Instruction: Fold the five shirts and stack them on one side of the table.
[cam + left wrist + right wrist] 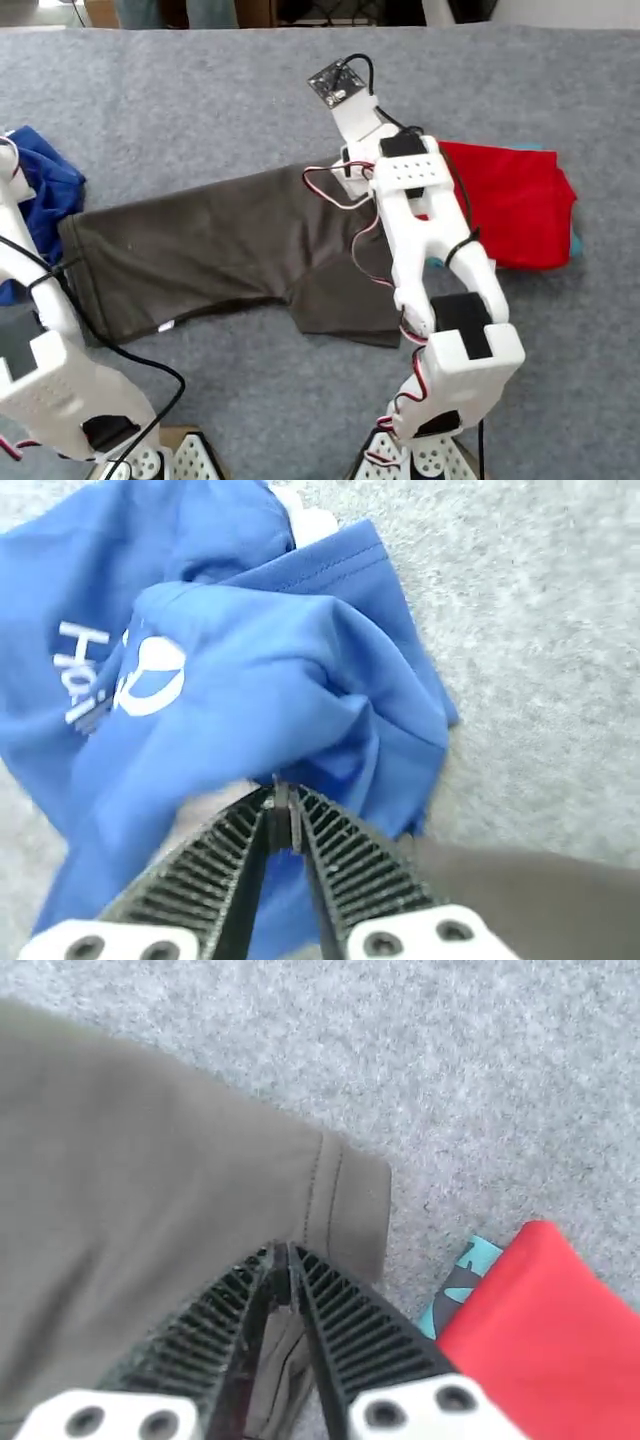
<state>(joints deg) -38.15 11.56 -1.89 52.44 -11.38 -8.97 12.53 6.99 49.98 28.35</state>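
Right pincer (288,1257): tips pressed together over the collar end of the brown shirt (220,250), which lies folded in half lengthwise mid-counter (200,90); whether cloth is nipped cannot be told. Left pincer (280,792): likewise closed, at the crumpled blue shirt (250,670) near the counter's left edge. Red shirt (510,200): folded, at right. For a clean fold, the sleeve is probably best gripped at its hem and carried low across the body.

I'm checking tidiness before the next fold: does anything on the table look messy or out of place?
Yes: the blue shirt lies crumpled in a heap at the table's edge beside the half-folded brown shirt. The red shirt sits folded, a teal one peeking from beneath.
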